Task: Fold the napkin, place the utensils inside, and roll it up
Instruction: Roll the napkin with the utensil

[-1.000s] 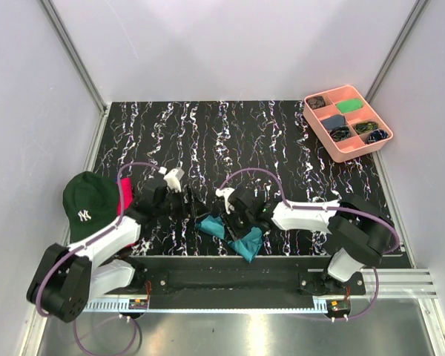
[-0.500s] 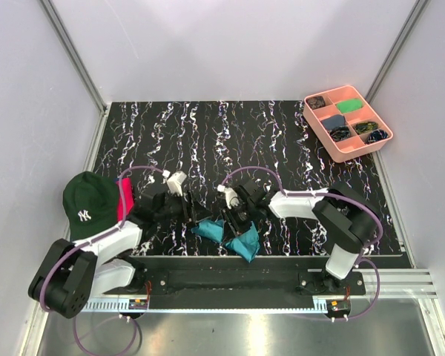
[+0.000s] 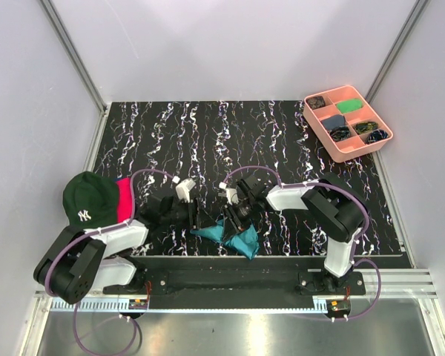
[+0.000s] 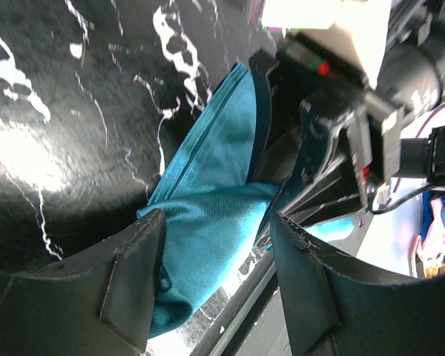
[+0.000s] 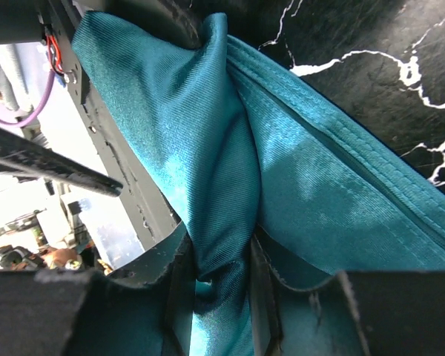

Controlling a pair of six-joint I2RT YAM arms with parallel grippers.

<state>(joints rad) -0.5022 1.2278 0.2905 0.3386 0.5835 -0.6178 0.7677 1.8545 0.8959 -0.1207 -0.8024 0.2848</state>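
Black marbled table [image 3: 282, 133], white walls [image 3: 222, 52]; right claw [image 3: 231, 219] pinches napkin [image 3: 245, 242]; left claw [image 3: 200, 216] spread.

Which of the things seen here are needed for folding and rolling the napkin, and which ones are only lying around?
For the job: napkin, pinched in the right gripper; left gripper, open around it. No utensils visible.
Just lying about: green cap; pink-red cloth next to it; pink compartment tray, far right.
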